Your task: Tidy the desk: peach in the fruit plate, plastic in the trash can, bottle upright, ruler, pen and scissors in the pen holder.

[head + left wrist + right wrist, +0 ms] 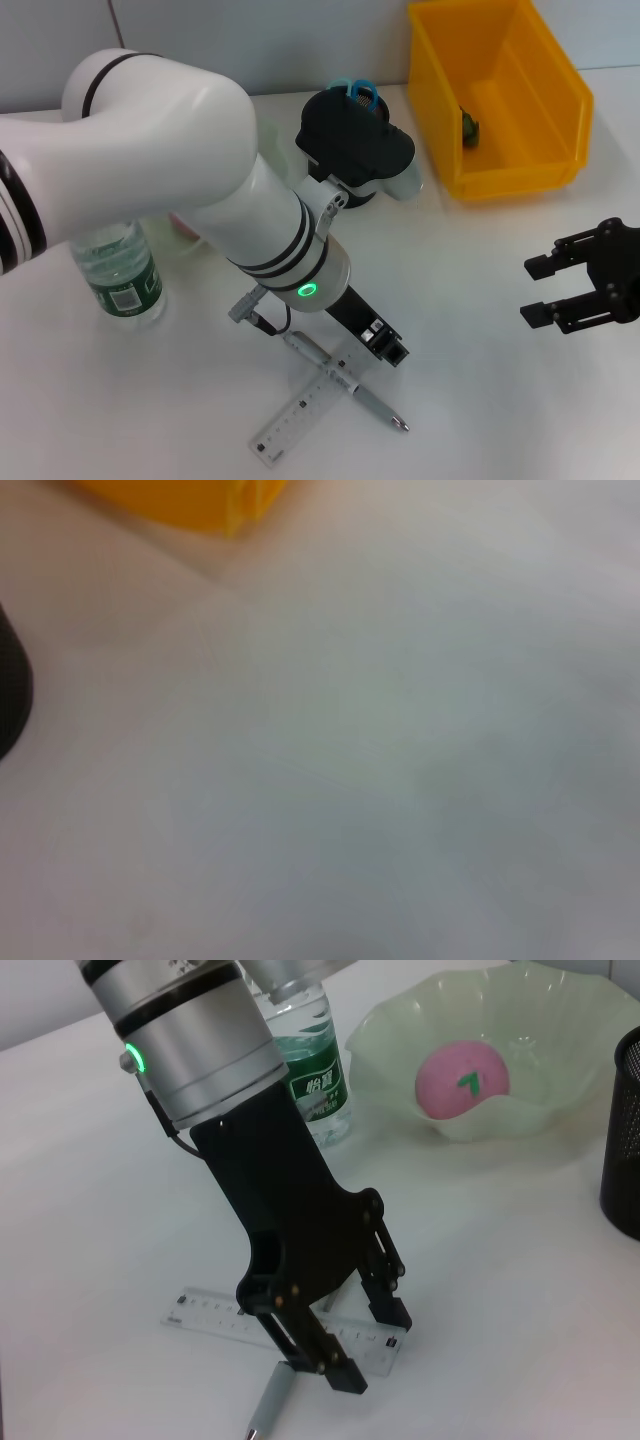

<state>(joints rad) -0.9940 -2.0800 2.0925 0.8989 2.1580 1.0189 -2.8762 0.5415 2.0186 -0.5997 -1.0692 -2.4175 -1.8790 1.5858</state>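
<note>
While the left gripper (372, 1345) hangs just above the crossed ruler (300, 413) and pen (350, 382), jaws spread | both lie flat on the surface | pen: light, stiff, slick, rolls — pinch mid-barrel | right gripper (560, 290) idle, well apart, jaws spread.

You are looking at a robot test bench in a lab, dressed up as an office desk. The desk (480, 300) is a plain white top against a bare pale wall, with no clutter beyond a handful of set-out items. A yellow plastic parts bin (500, 95) of the workshop kind serves as the trash can. Office props lie about: a clear ruler (305, 405), a pen (350, 383), and a black mesh pen holder (622, 1140). A water bottle (120, 270) and a pale fruit plate (480, 1050) with a pink peach (462, 1080) complete the staged set.
</note>
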